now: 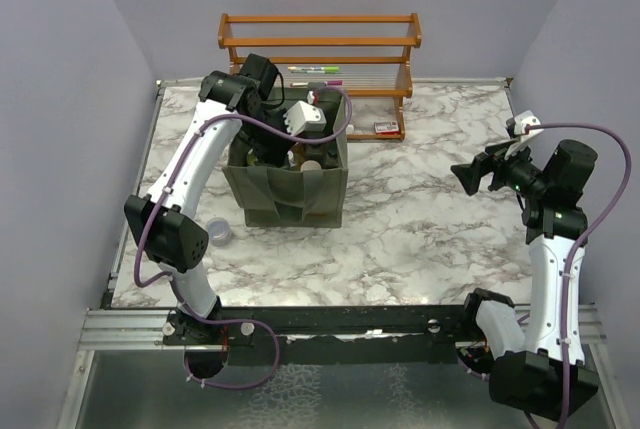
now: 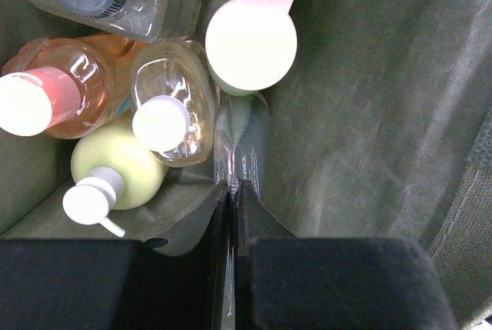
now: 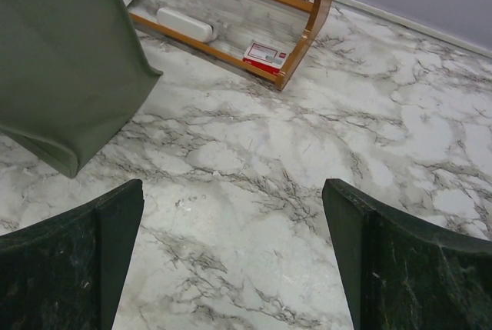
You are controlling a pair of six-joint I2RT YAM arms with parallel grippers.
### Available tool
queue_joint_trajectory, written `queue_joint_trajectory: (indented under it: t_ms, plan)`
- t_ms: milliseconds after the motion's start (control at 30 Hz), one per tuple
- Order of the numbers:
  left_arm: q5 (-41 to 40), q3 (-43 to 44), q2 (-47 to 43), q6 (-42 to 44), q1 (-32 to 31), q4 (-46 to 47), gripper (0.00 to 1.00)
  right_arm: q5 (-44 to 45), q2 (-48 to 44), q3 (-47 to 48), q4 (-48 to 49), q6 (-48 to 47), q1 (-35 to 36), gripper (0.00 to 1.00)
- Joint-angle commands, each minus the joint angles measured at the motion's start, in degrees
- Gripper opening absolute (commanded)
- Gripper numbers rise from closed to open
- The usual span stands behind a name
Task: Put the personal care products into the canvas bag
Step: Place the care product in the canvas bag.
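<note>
The olive-green canvas bag [image 1: 290, 194] stands on the marble table left of centre; its side also shows in the right wrist view [image 3: 61, 61]. My left gripper [image 2: 232, 188] reaches down into the bag [image 2: 369, 115] and is shut on the thin top edge of the grey pouch [image 2: 247, 149]. Beside it in the bag stand an orange bottle with a pink cap [image 2: 73, 88], an amber bottle [image 2: 169, 88], a pale green pump bottle [image 2: 127, 172], a green pump bottle with a white top [image 2: 250, 38] and a clear bottle with a black cap [image 2: 146, 3]. My right gripper [image 1: 470, 174] is open and empty over the table's right side.
An orange-brown wooden rack [image 1: 320, 44] stands behind the bag, with green and pink marker pens [image 1: 315, 71] on it. A small red and white box [image 1: 385, 128] lies at the rack's foot. A clear cup [image 1: 218, 233] sits left of the bag.
</note>
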Motion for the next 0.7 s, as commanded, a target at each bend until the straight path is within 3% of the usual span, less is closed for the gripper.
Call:
queue_joint_trajectory:
  t_ms: [0,400,667]
  plan:
    - [0.91,0.86,-0.13,3.28,0.44,-0.24,0.07,-1.91,-1.13,-0.18,1.72,0.88,-0.44,1.0]
    - [0.82,-5.71,-1.57,11.77,0.62,-0.24,0.08,-2.17,-1.72,-0.57,1.79,1.19,-0.66,1.0]
    - [1.29,-10.66,-1.91,12.81,0.62,-0.18,0.11,-2.58,-1.84,-1.02,2.25,1.39,-0.83,1.0]
